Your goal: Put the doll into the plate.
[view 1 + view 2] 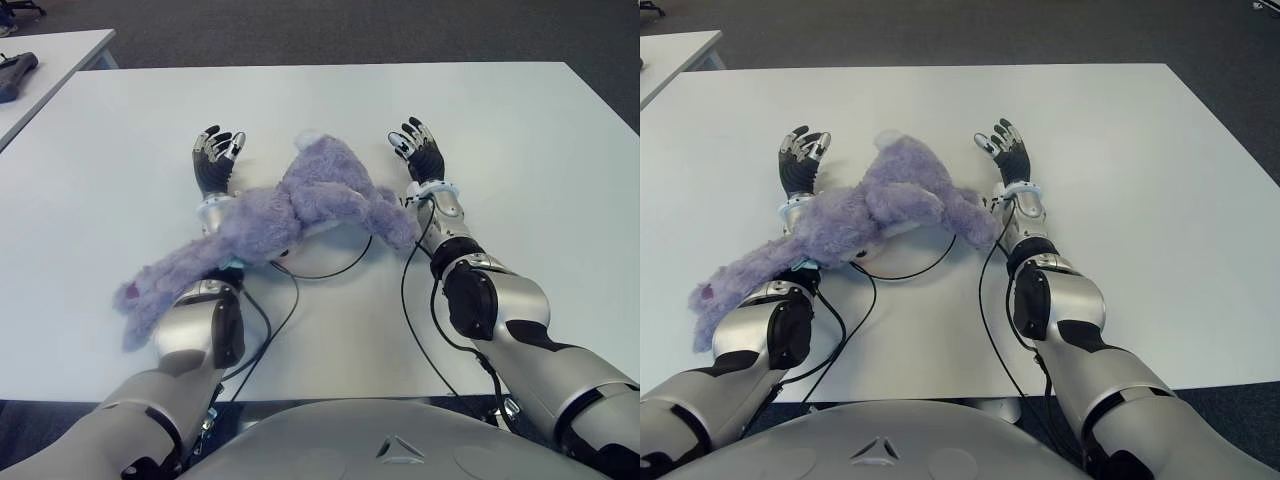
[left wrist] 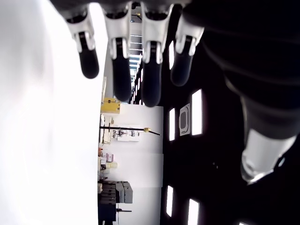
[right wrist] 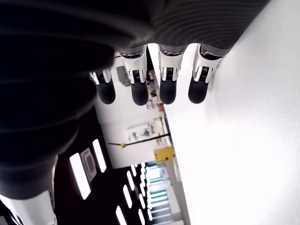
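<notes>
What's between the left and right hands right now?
The purple doll lies across the gap between the left hand and right hand, draped over the left forearm, per the eye views. Both hands open, empty.

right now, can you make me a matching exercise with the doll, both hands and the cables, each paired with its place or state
Things:
1. doll
2. left hand
3. right hand
4. cables

Places or states:
A. open, empty, beside the doll's right side
B. black, trailing over the table near the forearms
C. purple, draped across the left forearm
D. open, empty, beside the doll's left side

Pairs: 1-C, 2-D, 3-A, 4-B
</notes>
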Controlling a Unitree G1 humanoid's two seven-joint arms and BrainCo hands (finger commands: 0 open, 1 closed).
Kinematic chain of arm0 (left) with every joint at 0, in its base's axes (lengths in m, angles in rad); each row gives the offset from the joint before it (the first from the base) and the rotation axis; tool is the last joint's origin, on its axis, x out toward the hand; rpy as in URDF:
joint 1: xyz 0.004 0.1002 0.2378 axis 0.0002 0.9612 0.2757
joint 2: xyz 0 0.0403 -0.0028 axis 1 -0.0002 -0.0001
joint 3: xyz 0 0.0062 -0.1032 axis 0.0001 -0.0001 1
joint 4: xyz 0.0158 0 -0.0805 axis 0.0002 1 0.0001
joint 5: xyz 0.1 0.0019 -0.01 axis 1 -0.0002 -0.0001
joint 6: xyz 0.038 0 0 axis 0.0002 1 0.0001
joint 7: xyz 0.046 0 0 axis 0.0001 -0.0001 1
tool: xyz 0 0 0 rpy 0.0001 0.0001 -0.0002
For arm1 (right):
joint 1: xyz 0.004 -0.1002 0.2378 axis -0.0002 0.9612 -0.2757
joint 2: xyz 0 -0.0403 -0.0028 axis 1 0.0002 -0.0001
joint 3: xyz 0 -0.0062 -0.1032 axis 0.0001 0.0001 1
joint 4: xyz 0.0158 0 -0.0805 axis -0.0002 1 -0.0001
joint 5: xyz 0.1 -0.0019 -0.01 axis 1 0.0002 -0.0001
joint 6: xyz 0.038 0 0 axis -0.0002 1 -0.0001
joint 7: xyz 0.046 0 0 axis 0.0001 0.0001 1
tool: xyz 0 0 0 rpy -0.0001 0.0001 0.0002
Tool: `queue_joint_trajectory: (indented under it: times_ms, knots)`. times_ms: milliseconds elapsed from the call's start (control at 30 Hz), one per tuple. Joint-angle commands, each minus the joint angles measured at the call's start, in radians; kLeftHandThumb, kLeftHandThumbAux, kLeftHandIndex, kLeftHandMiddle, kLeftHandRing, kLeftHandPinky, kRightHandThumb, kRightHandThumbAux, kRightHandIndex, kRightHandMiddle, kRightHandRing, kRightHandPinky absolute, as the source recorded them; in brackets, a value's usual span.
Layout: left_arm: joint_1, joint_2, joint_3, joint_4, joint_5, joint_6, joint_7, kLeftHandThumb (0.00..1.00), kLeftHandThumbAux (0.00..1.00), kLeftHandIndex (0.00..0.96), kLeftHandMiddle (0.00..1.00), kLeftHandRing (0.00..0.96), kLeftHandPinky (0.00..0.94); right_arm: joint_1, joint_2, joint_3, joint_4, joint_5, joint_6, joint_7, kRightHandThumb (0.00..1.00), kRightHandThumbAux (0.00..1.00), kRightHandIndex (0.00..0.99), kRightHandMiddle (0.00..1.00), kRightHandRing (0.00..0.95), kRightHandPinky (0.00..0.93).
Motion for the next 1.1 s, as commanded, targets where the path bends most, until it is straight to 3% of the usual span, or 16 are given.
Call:
queue_joint_trajectory:
  times_ms: [33, 467, 1100]
  knots:
    - [0.326, -0.062, 0.046, 0.176, -0.067, 0.005, -0.045, 0.0, 0.652, 0.242, 0.321, 0.292, 0.191, 0.125, 0.055, 0.009, 0.066, -0.014, 0.074, -0.034, 0.0, 0.733, 0.099, 0.116, 0.096, 0.119]
    - [0.333, -0.057, 0.048, 0.176, -0.061, 0.002, -0.046, 0.0, 0.643, 0.245, 0.325, 0.294, 0.176, 0.2, 0.123, 0.015, 0.063, -0.012, 0.02, -0.024, 0.0, 0.751, 0.115, 0.134, 0.121, 0.129]
    - [0.348, -0.057, 0.037, 0.168, -0.049, -0.016, -0.03, 0.0, 0.649, 0.252, 0.318, 0.286, 0.181, 0.28, 0.171, 0.034, 0.067, -0.019, 0.04, -0.054, 0.0, 0.785, 0.099, 0.122, 0.114, 0.133]
